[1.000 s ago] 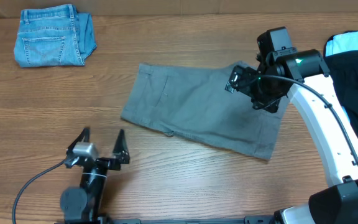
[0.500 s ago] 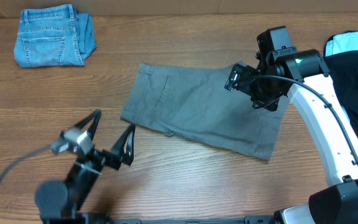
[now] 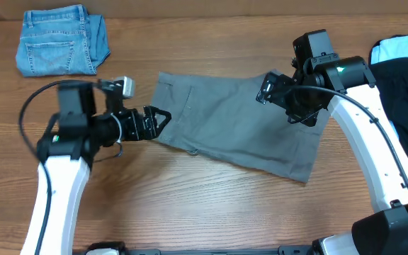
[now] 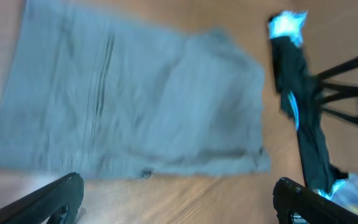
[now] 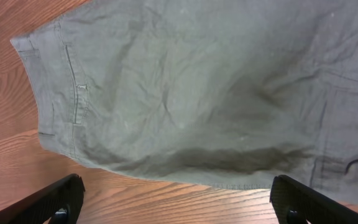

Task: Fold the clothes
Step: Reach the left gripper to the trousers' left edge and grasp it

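The left gripper (image 4: 178, 186) is hovering with its fingers spread wide and nothing between them. It is sitting just off the 9 o'clock edge of the gray shorts (image 3: 225, 124), probably lining up to take the waistband side. The right gripper (image 5: 176, 186) is likewise gaping and empty, hanging over the shorts' 2 o'clock corner near the leg hems, so each arm is covering one end of the garment. The shorts are lying flat and folded in half lengthwise at the middle of the table (image 3: 211, 205). The folded jeans (image 3: 61, 41) are resting well apart at 11 o'clock, seemingly finished. A dark clothes pile (image 3: 402, 71) is waiting at 3 o'clock.
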{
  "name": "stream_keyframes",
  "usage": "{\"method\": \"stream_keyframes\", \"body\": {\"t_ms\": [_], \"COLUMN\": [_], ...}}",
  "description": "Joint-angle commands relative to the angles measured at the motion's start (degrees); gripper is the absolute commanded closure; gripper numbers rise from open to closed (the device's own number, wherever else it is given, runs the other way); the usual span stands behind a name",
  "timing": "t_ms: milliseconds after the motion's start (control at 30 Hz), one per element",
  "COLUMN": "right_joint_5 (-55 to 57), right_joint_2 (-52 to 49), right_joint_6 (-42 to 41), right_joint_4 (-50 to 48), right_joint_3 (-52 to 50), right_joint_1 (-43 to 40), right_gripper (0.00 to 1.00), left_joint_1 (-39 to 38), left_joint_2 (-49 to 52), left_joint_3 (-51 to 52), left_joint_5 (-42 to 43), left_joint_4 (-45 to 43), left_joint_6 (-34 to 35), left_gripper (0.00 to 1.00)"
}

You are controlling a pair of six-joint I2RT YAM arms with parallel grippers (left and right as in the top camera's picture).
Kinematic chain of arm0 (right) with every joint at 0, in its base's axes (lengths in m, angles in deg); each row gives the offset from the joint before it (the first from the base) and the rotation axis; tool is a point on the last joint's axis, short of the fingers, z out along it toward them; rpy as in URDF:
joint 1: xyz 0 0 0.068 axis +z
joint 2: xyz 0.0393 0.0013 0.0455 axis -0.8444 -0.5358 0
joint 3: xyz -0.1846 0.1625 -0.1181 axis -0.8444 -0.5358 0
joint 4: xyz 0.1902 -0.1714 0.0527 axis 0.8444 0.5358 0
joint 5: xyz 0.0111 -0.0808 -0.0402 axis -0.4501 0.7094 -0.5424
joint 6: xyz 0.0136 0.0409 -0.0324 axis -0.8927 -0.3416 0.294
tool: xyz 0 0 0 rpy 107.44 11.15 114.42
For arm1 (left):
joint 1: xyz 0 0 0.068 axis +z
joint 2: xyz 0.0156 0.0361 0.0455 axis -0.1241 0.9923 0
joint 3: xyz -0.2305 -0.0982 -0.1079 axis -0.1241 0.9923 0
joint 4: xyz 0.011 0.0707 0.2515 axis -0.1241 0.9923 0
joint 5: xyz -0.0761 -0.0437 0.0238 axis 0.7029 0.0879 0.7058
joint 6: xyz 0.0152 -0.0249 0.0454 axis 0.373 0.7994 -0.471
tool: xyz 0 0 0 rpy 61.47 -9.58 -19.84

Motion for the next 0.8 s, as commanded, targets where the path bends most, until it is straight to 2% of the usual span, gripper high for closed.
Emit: {"method": "stream_keyframes", "body": {"t_ms": [0,233,267,300,367,400,467,533,767], "right_joint_5": [-0.3,-0.3,-0.3,-0.3,-0.3,-0.3,-0.3,-0.3,-0.3], "right_joint_2": [0.6,0.6,0.6,0.6,0.6,0.6,0.6,0.6,0.6], "right_joint_6": [0.2,0.2,0.2,0.2,0.2,0.2,0.2,0.2,0.2], "right_joint_4": [-0.2,-0.2,-0.2,-0.2,-0.2,-0.2,-0.2,-0.2,-0.2], "right_joint_3": [0.7,0.7,0.7,0.7,0.7,0.7,0.7,0.7,0.7], "right_joint_1": [0.0,0.0,0.0,0.0,0.0,0.0,0.0,0.0,0.0], "right_gripper": [0.00,0.00,0.00,0.00,0.00,0.00,0.00,0.00,0.00], "left_joint_1": [-4.2,-18.4,-19.7,-20.5,-21.1,-21.1,-20.6,-20.1,-19.0], "left_joint_2": [5.7,14.2,15.4,16.6,19.1,20.6,23.6,26.4,32.9], "left_joint_3": [-6.2,-17.6,-18.2,-18.5,-18.6,-18.6,-18.6,-18.6,-18.6], "left_joint_5": [-5.1,-29.6,-32.2,-34.0,-34.9,-34.9,-34.9,-34.7,-34.7], "left_joint_4": [3.8,8.3,8.2,8.1,7.6,7.4,6.9,6.3,4.3], "left_joint_6": [-0.5,-3.0,-3.0,-3.0,-2.9,-2.5,-1.7,-1.7,-2.2], "left_gripper": [0.00,0.00,0.05,0.30,0.69,0.80,0.91,0.96,0.96]}}
